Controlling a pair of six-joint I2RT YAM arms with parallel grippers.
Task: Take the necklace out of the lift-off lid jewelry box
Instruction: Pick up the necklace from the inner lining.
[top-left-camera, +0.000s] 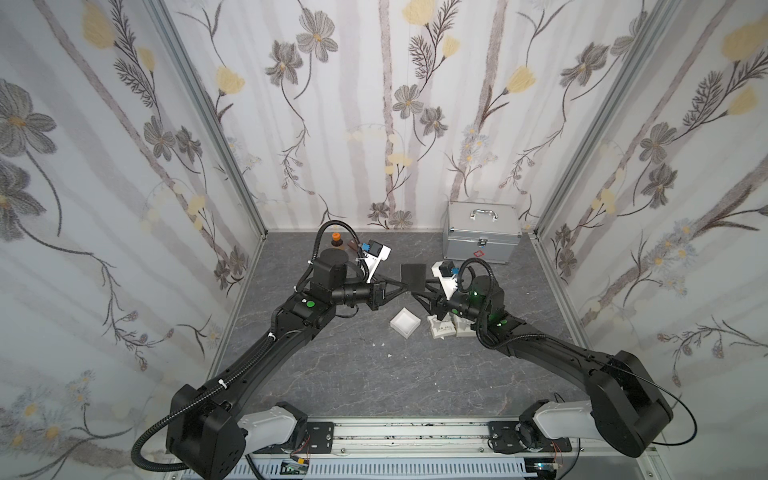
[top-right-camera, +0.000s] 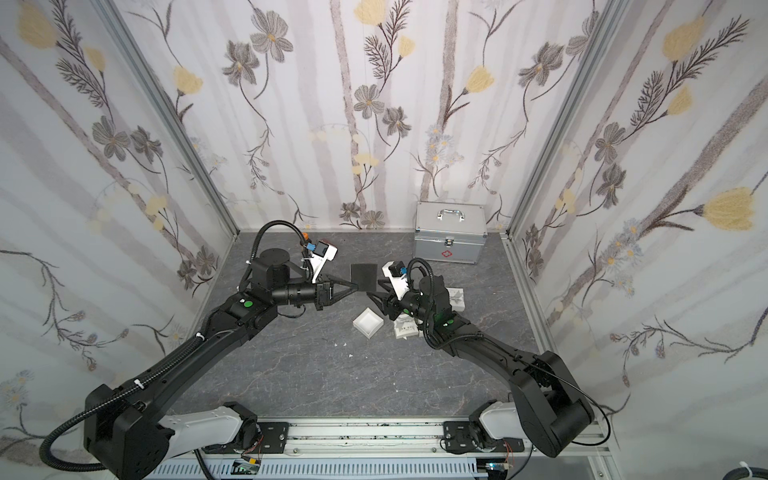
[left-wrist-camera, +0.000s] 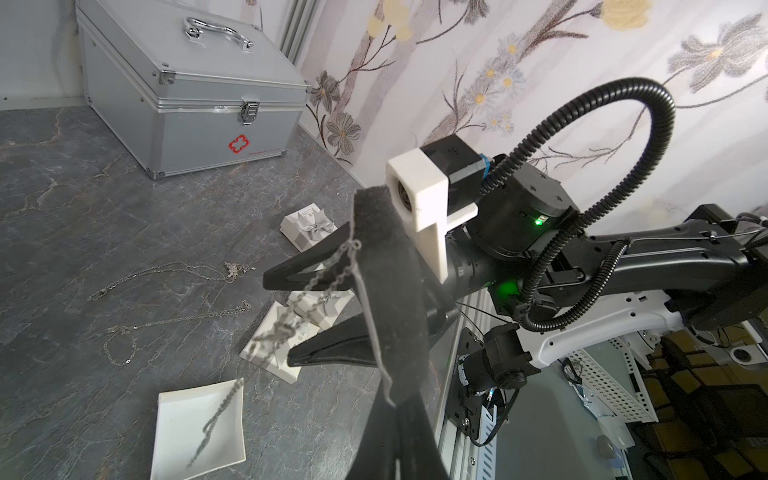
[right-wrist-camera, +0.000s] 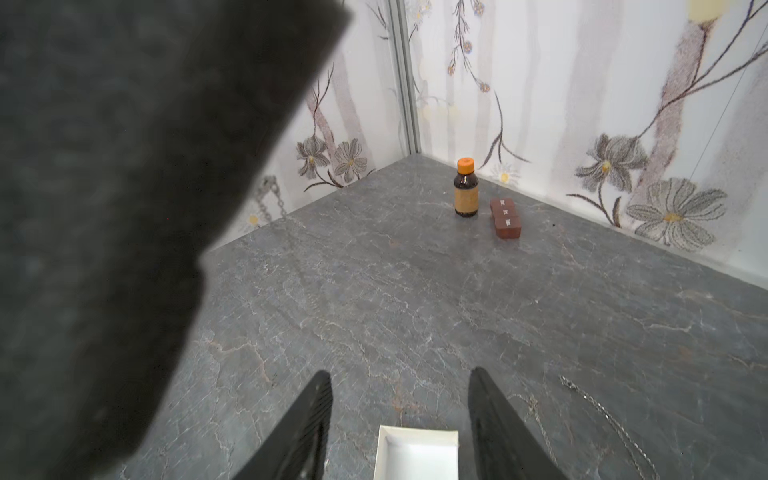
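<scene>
Wallpaper (top-left-camera: 374, 104) white, grey-and-yellow flower pattern. Tabletop (top-left-camera: 374, 374) dark grey, pale marble veins. Case (top-left-camera: 482, 237) silver, red cross. Pad (left-wrist-camera: 390, 291) black. Box (left-wrist-camera: 174, 436) white. Necklace (left-wrist-camera: 328, 278) silvery. Bottle (right-wrist-camera: 466, 191) brown, orange cap. Blocks (right-wrist-camera: 505, 218) reddish brown.

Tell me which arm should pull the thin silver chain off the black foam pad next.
Right, probably. The left gripper is shut on the black foam pad, holding it up; the open right gripper hovers near the thin silver chain draped over its edge.
</scene>
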